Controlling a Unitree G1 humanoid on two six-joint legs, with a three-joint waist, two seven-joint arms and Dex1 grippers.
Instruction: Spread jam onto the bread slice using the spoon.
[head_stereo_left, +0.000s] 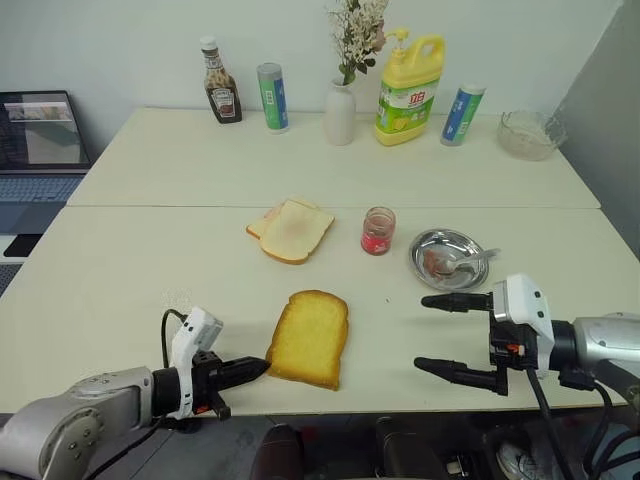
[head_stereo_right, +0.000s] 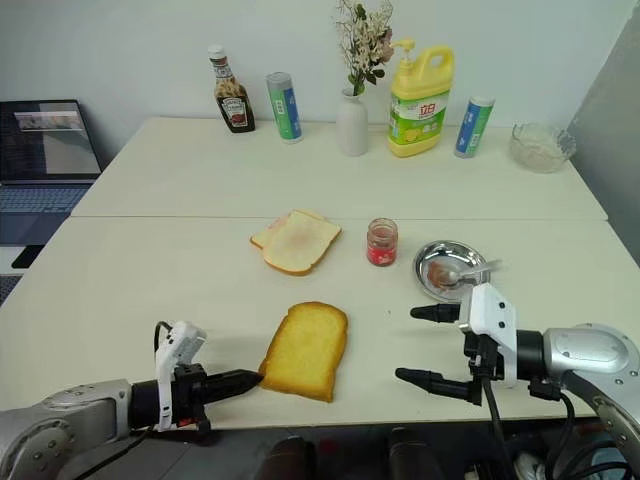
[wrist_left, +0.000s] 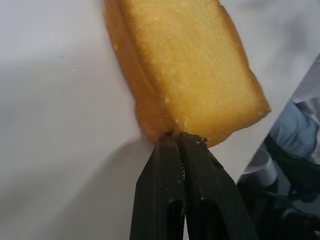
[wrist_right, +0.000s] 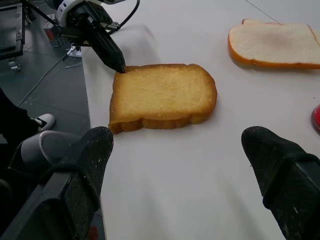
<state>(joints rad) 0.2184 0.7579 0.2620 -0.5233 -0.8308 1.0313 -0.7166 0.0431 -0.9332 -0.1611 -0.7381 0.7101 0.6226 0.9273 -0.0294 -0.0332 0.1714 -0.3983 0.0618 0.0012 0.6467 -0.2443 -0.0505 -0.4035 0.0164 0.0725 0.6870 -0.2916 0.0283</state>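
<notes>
The left claw (head_stereo_left: 262, 369) is closed, its tip touching the bread (head_stereo_left: 309, 337) corner. The right claw (head_stereo_left: 432, 334) is wide open, holding nothing. The spoon (head_stereo_left: 468, 262) lies in a dish (head_stereo_left: 447, 258) by the jam (head_stereo_left: 378, 230)

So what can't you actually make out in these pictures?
- Small silver teaspoon in the round metal dish: too small to tell, head views, whether jam is on it.
- Small clear glass jam jar: cut off by the picture edge, right wrist view.

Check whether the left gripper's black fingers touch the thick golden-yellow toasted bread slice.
Touching. In the left wrist view the left gripper, fingers together, meets the corner of the bread slice with no gap.
</notes>
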